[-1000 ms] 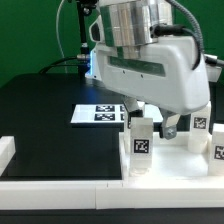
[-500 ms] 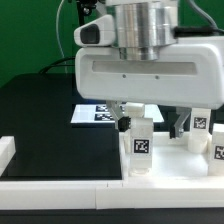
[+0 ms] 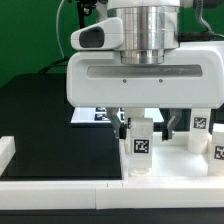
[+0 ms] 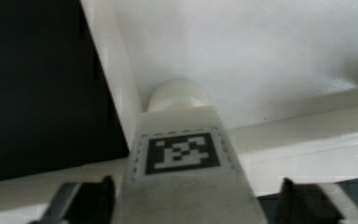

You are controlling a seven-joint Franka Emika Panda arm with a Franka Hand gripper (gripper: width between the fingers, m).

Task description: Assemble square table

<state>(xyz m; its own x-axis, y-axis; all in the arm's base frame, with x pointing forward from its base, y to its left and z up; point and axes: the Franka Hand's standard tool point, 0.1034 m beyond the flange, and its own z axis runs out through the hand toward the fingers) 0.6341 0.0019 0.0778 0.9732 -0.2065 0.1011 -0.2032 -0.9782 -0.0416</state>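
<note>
An upright white leg [image 3: 141, 143] with a black-and-white tag stands at the near left corner of the white square tabletop slab [image 3: 172, 166]. My gripper [image 3: 142, 124] hangs straight over it with one finger on each side of the leg's upper part. In the wrist view the tagged leg [image 4: 183, 150] fills the space between the dark fingers [image 4: 83, 200]. One finger sits against its side and a narrow gap shows at the other, so the jaws are open. Two more tagged legs [image 3: 200, 125] [image 3: 219, 152] stand on the slab at the exterior view's right.
The marker board [image 3: 88, 116] lies flat on the black table behind my hand. A long white bar [image 3: 60, 186] runs along the front edge, and a short white block [image 3: 5, 150] sits at the exterior view's left. My large white hand hides part of the marker board.
My hand has turned square to the camera and shifted slightly toward the exterior view's left over the leg. The fingers have drawn in around the leg.
</note>
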